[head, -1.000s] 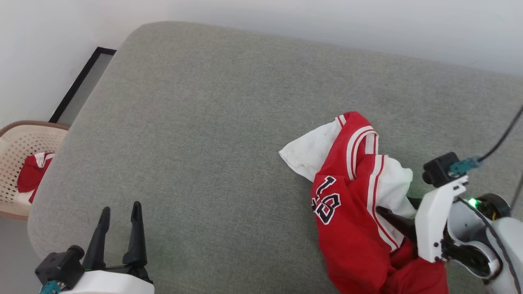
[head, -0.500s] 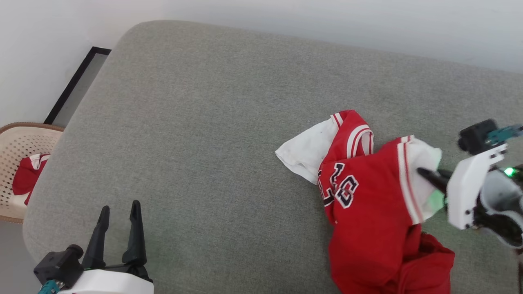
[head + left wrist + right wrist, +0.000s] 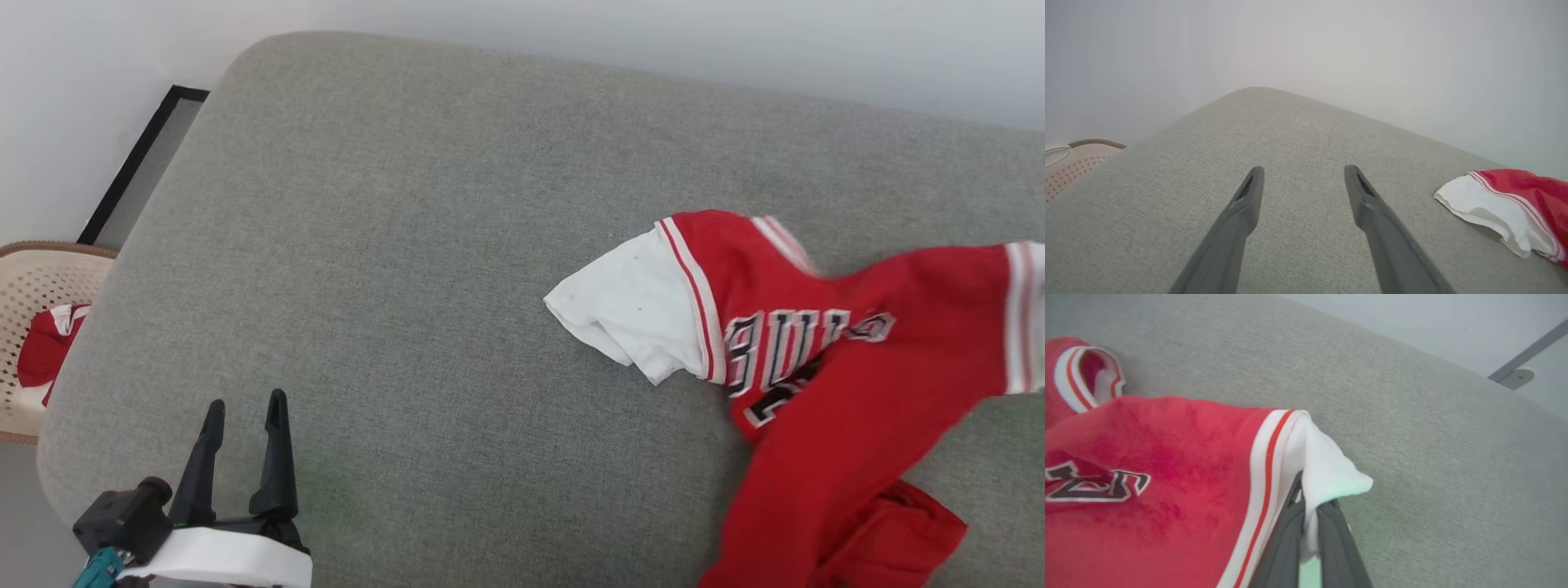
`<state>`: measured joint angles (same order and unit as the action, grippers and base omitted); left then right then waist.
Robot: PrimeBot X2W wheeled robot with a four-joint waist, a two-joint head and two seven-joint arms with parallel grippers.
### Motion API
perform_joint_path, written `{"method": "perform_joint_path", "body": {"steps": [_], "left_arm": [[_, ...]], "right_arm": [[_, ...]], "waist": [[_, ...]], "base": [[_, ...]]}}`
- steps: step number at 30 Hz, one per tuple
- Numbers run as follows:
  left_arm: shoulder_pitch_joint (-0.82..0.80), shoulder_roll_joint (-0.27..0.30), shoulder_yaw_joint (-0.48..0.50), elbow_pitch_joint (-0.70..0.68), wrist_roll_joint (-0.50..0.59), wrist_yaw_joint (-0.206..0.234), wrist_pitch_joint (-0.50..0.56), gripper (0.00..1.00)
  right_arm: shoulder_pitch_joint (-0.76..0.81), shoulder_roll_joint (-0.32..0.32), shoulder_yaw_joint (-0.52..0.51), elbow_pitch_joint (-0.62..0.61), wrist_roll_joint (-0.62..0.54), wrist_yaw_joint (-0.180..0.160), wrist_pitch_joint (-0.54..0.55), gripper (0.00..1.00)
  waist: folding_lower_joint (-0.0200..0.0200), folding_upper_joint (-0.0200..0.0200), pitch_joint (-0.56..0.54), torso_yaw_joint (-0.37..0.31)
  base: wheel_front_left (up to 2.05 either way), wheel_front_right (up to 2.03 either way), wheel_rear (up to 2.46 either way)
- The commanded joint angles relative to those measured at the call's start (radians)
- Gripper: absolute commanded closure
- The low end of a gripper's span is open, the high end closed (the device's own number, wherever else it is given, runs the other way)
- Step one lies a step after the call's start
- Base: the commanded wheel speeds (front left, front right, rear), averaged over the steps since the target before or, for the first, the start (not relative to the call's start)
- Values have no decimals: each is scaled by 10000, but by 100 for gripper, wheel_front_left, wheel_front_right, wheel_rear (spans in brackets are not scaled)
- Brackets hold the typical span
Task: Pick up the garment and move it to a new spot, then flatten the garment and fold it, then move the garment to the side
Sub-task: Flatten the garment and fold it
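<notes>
Now the right gripper (image 3: 1310, 502) pinches the white sleeve of the garment (image 3: 824, 392), which lies at three o'clock on the grey cushion (image 3: 392, 269). The left gripper (image 3: 246, 400), at seven o'clock, stands wide and empty.

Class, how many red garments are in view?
2: a red jersey on the grey cushion, right side; another red garment in the beige basket, far left. More may be hidden there.

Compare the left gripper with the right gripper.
The left gripper is open and holds nothing; the right gripper is shut on the white sleeve of the garment. The left gripper is apart from the garment; the right gripper touches it. Both have long dark fingers.
</notes>
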<state>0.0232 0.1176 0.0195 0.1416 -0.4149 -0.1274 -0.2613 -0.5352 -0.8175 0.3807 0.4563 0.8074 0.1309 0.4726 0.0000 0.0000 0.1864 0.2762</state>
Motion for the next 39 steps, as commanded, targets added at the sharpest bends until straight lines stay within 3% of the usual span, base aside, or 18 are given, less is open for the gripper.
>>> {"method": "perform_joint_path", "body": {"steps": [1,7,10,11,13,14,15,28,39], "left_arm": [[-220,19,-39,1,-25,-21,-53,0],[-413,139,-208,77,-27,-22,-53,0],[-496,260,-393,136,15,-22,-53,0],[-555,309,-459,178,26,-20,-53,0],[-699,385,-608,223,53,-22,-53,0],[-748,449,-679,255,70,-22,-53,0],[-807,509,-745,271,57,-20,-53,0],[-2121,1899,-2046,299,-384,-20,352,0],[-3931,3296,-3190,348,-1191,-20,2188,0]], "right_arm": [[-217,-58,-74,422,-228,-3,-188,100],[-754,549,-152,2390,-324,-3,-383,100],[-1011,869,-175,3201,-388,-3,-480,88],[-1081,985,-183,3494,-391,-3,-501,80],[-1299,1183,-111,3902,-455,-3,-470,51],[-1418,1247,-100,4053,-452,-3,-537,13],[-1446,1254,-78,4183,-443,-3,-596,0],[-1491,1329,757,3379,-106,-3,-1796,0],[-1043,1729,726,1161,-668,-3,-4072,0]], "waist": [[0,0,64,39],[0,0,242,112],[0,0,287,93],[0,0,290,73],[0,0,271,36],[0,0,248,-2],[0,0,221,-46],[0,0,-313,-1273],[0,0,-528,-3047]], "base": [[0,0,0],[0,0,0],[0,0,0],[0,0,0],[0,0,0],[0,0,0],[0,0,0],[0,0,0],[0,0,0]]}}
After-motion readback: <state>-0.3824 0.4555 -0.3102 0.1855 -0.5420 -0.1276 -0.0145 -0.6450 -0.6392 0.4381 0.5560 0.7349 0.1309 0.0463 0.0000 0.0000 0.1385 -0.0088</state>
